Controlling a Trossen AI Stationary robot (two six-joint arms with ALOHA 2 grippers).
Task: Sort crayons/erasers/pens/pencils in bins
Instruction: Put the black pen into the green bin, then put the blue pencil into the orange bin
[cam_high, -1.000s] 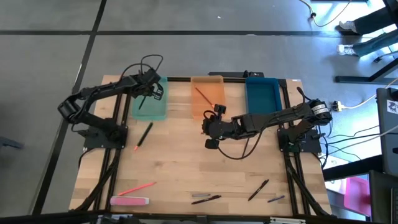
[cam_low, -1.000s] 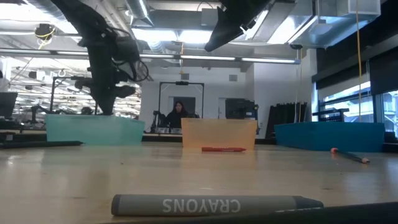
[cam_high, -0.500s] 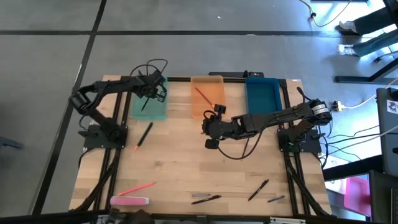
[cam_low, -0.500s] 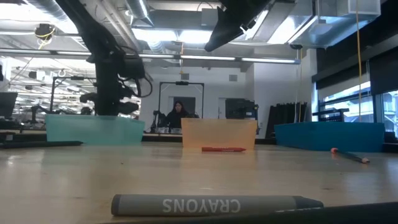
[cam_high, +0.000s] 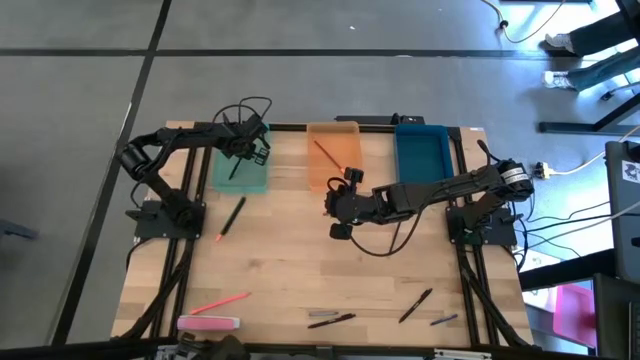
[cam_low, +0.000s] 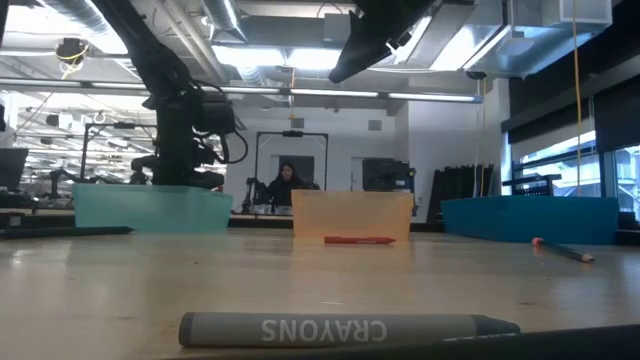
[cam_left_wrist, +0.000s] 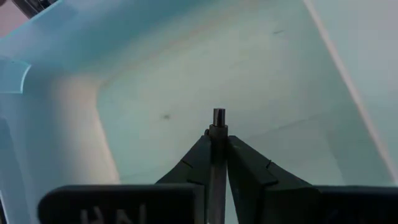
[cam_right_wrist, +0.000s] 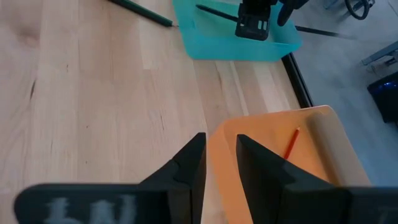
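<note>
Over teal bin (cam_left_wrist: 155, 68): pen (cam_left_wrist: 217, 155) between left tool (cam_left_wrist: 219, 140)

The pale wooden worktop (cam_high: 300, 250) carried a teal bin (cam_high: 241, 168), an orange bin (cam_high: 333, 155) and a blue bin (cam_high: 422, 155) along its far edge, a dark pencil (cam_high: 232, 216) near the teal one, and, along the near edge, a pink eraser (cam_high: 208, 323), a pink pencil (cam_high: 220, 302) and what looked like several dark pens (cam_high: 415, 305).

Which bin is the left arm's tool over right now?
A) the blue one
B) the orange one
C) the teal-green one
C: in the high view the left tool sits over the teal-green bin, and its wrist view shows a dark stick between its fingers above that bin's floor.
</note>
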